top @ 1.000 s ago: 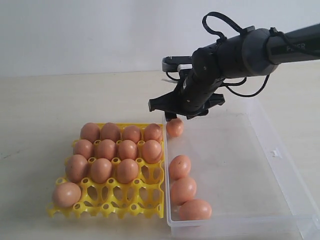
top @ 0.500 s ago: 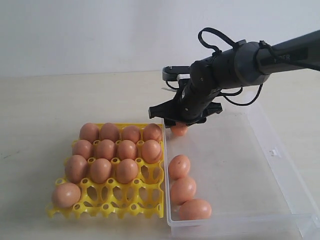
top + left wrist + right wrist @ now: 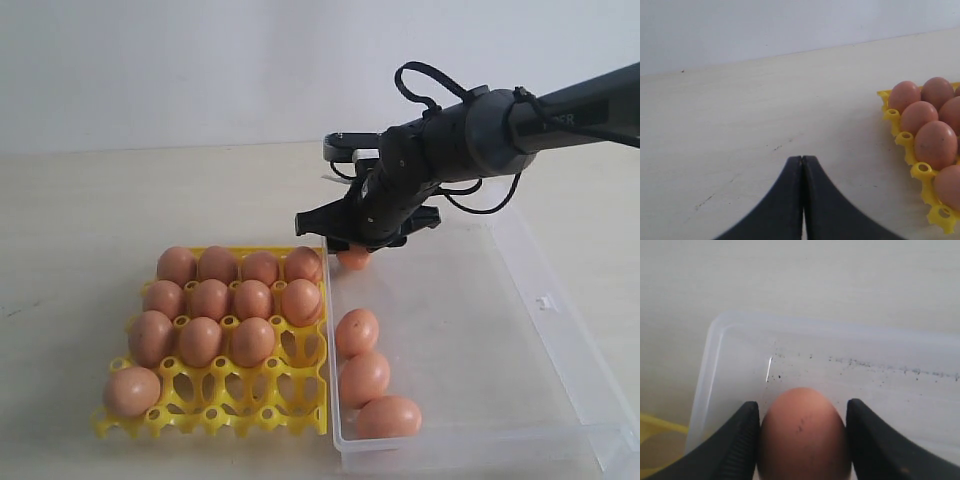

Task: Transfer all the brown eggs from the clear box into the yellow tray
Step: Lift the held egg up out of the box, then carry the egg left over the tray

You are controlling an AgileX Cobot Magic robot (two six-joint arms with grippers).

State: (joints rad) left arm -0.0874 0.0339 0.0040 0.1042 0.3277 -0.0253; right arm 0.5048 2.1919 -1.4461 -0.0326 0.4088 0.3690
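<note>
Several brown eggs (image 3: 210, 298) fill the far rows of the yellow tray (image 3: 290, 395). Three more eggs (image 3: 364, 378) lie along the left wall of the clear box (image 3: 480, 330). In the box's far left corner my right gripper (image 3: 354, 246) is down over a fourth egg (image 3: 352, 259). In the right wrist view that egg (image 3: 802, 435) sits between the two black fingers (image 3: 742, 440), which press its sides. My left gripper (image 3: 802, 159) is shut on nothing over bare table, with the tray corner (image 3: 920, 172) and its eggs (image 3: 935, 145) beside it.
The tray touches the box's left wall. The tray's near rows hold one egg (image 3: 132, 391) at the left corner and several empty cups. A latch tab (image 3: 545, 301) sits on the box's right wall. A pale wall stands behind the table.
My right gripper has come down over the egg in the box's far left corner, and its fingers have drawn in against the egg.
</note>
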